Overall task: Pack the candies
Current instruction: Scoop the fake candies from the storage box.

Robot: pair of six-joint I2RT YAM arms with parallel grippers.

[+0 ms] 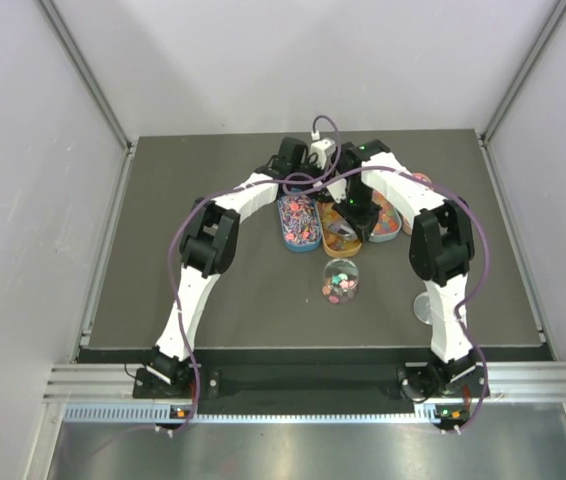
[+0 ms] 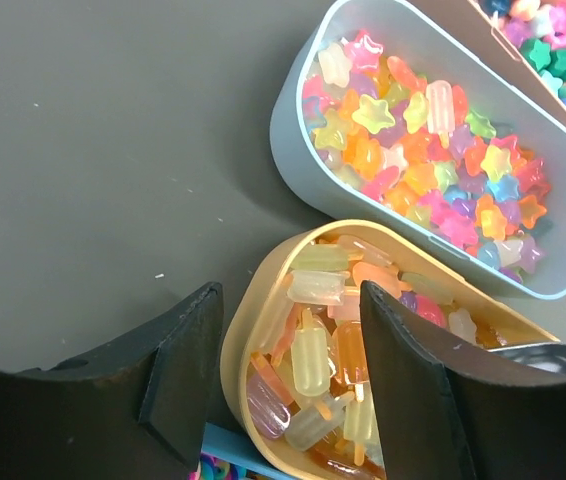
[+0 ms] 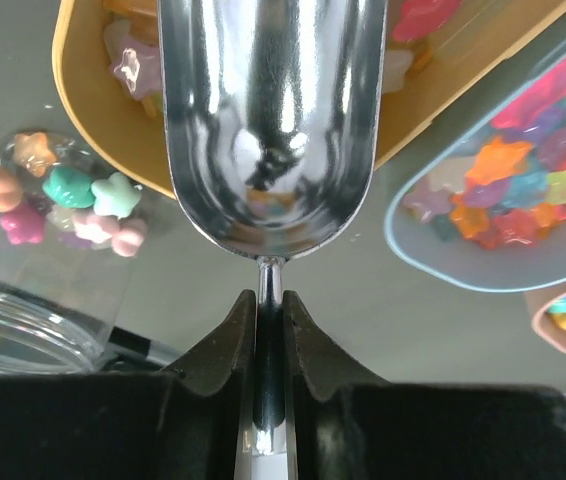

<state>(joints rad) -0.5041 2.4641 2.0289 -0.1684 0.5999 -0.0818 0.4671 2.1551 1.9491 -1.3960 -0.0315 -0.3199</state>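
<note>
A: Surface (image 1: pixel 213 290)?
B: Dark grey. Both arms reach to its far middle, and in the top view their wrists cover much of the tray cluster.

A: Trays?
B: Blue tray (image 1: pixel 283 232) leftmost, then yellow tray (image 2: pixel 253 300), then grey tray (image 2: pixel 293 110). A pink tray (image 3: pixel 545 325) is cut off at the frame edge.

A: Jar?
B: Clear jar (image 1: pixel 327 272) sits nearer the arm bases, apart from the trays, with a few sweets inside. Its tilt is hard to read.

A: Fingers?
B: Left gripper (image 2: pixel 293 380): fingers spread, holding nothing, one outside the yellow tray's rim and one over its inside. Right gripper (image 3: pixel 270 330): fingers closed on the thin handle of the scoop (image 3: pixel 268 120). The bowl hangs over the yellow tray's rim and hides part of it.

A: Candies (image 2: pixel 433 150)?
B: In every tray. Stars in the grey, lolly shapes in the yellow.
</note>
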